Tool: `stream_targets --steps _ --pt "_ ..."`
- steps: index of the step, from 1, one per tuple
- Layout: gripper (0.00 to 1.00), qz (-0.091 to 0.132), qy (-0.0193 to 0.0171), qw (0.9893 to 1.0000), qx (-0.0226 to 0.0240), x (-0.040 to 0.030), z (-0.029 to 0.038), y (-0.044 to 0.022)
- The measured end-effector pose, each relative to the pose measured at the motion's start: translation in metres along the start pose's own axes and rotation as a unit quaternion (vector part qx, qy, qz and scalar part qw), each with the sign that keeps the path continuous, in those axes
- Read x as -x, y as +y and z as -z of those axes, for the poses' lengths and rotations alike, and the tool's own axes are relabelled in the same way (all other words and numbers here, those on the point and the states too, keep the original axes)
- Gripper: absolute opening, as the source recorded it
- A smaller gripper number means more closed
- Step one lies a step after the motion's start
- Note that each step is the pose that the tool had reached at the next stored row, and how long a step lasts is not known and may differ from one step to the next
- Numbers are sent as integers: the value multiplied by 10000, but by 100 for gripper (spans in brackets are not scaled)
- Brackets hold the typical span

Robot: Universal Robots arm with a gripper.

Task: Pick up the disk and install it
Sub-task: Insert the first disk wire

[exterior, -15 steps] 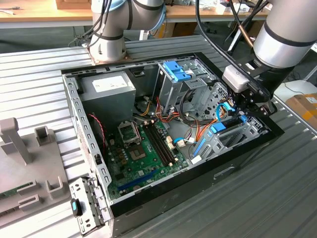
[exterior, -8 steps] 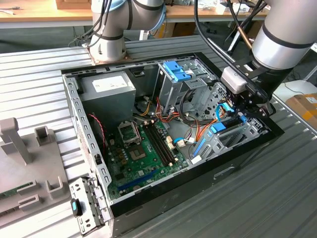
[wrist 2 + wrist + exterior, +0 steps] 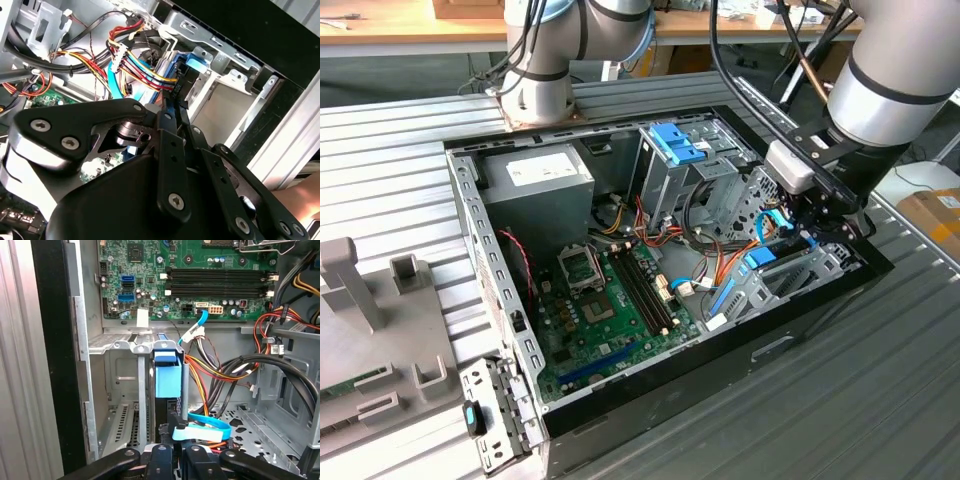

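disk (image 3: pixel 167 382): we record it standing on edge in a drive bay at the front corner of the open computer case (image 3: pixel 650 395), slotted between grey metal bay walls. in the first wrist view we see its light blue plastic carrier end-on, a pale blue block with a darker blue tab above it and a dark grey strip of the drive body below. in the second wrist view we note the same blue carrier (image 3: pixel 192 67) just past the fingertips, beside a bundle of yellow, red and black power wires (image 3: pixel 137 62). in the exterior view we find blue carrier parts (image 3: pixel 762 258) low at the case's corner on the exterior view's right, directly beneath the arm's wrist.

gripper (image 3: pixel 172 432): we list it lowered into that bay corner. its black linkage fingers (image 3: pixel 172 117) are drawn close together, with a narrow gap at most, the tips against the near end of the disk and its connector. we cannot tell whether they actually clamp the carrier or merely touch it.

other items: green motherboard (image 3: pixel 210 280) with black memory slots; flat blue data cable (image 3: pixel 207 427) curling just beside the disk; tall metal cage with blue latch (image 3: pixel 677 143) well apart from it; grey power supply (image 3: pixel 540 190) in the far corner; ribbed metal table (image 3: pixel 820 420) under the case.
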State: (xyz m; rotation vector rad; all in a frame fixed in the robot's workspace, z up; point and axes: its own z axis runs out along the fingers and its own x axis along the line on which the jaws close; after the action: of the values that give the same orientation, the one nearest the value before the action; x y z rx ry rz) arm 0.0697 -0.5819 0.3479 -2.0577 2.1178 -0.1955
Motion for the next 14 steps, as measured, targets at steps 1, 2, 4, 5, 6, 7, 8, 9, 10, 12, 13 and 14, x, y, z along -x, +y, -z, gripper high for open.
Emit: stream_targets --steps 1,2,4,5,6,7,8,9,10,12,13,14 --pt "16 -73 17 10000 -2 0 1 1" --pt "16 -74 18 10000 -3 -1 1 2" --pt "16 -109 26 9999 -4 6 6 22" --pt "16 -110 26 9999 -4 21 6 24" --pt "16 -110 26 9999 -4 31 5 24" --pt "16 -110 26 9999 -4 31 2 19" --pt "16 -115 28 9999 -4 31 -3 8" --pt "16 -116 29 9999 -4 31 -4 8" --pt "16 -116 29 9999 -4 31 -5 8" --pt "16 -120 29 9999 -4 30 -33 13" --pt "16 -120 30 9999 -4 30 -33 13" --pt "16 -120 30 9999 -4 30 -33 13"
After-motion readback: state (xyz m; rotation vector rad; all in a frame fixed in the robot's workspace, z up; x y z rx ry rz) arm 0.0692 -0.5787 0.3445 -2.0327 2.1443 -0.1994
